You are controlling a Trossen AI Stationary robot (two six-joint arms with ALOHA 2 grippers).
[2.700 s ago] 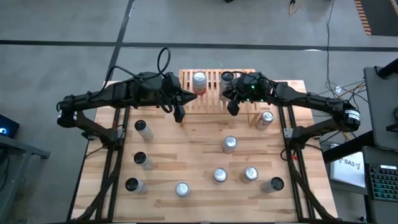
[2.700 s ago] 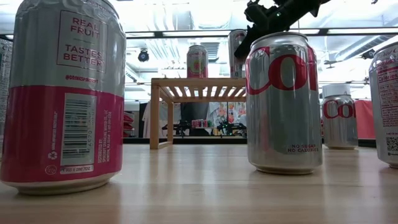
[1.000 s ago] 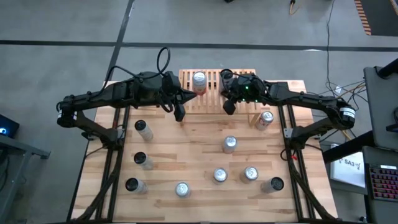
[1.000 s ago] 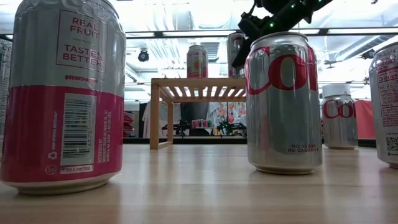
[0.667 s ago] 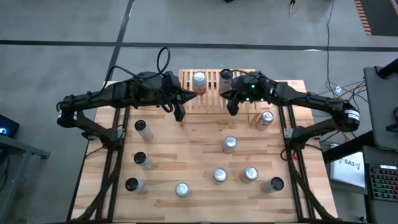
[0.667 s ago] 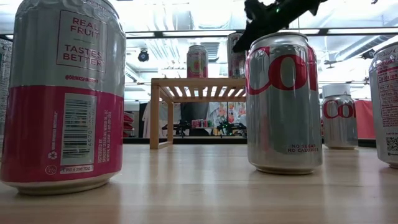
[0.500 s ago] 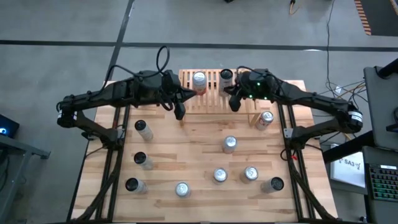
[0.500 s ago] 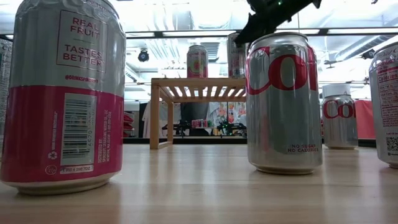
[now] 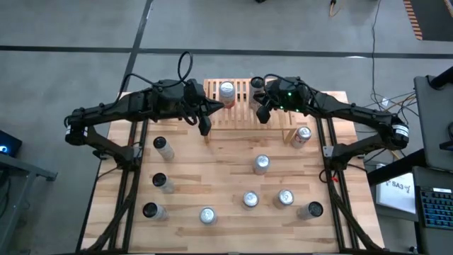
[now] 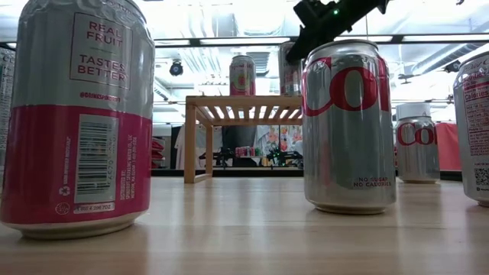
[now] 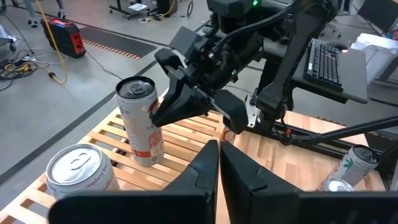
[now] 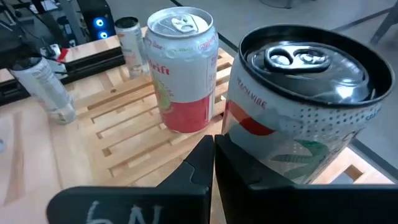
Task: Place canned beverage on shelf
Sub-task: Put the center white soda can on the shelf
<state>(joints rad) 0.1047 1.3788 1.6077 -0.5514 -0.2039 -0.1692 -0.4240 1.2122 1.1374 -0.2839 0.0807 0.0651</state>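
Note:
The shelf [image 9: 241, 108] stands at the table's far edge. Two cans stand upright on its slats: a red-and-white one [image 9: 226, 90] [image 12: 183, 68] and, to its right, a white one with a dark rim [image 9: 257, 85] [image 12: 298, 106]. My right gripper [image 9: 263, 115] [image 12: 212, 149] is shut and hangs above the shelf, close beside the dark-rimmed can [image 11: 140, 118]. My left gripper [image 9: 205, 129] [image 11: 219, 158] is shut and empty, held above the shelf's near left corner. My right gripper's shut fingers [image 11: 165, 112] slant down from the table's right, next to the upper wall of the dark-rimmed can [image 11: 149, 109]. I cannot tell whether they touch it. The can stands upright on the slats.
Several loose cans stand on the tabletop: one by the shelf's right end [image 9: 302, 134], one mid-table [image 9: 262, 164], three at the left [image 9: 163, 147], others along the near edge [image 9: 250, 200]. Two of them [image 10: 76, 114] [image 10: 349, 126] loom large in the low view.
My right gripper has risen a little and drawn slightly toward the far edge beside the dark-rimmed can, staying shut. That can has shifted slightly toward the far edge; the red-and-white can stands where it was.

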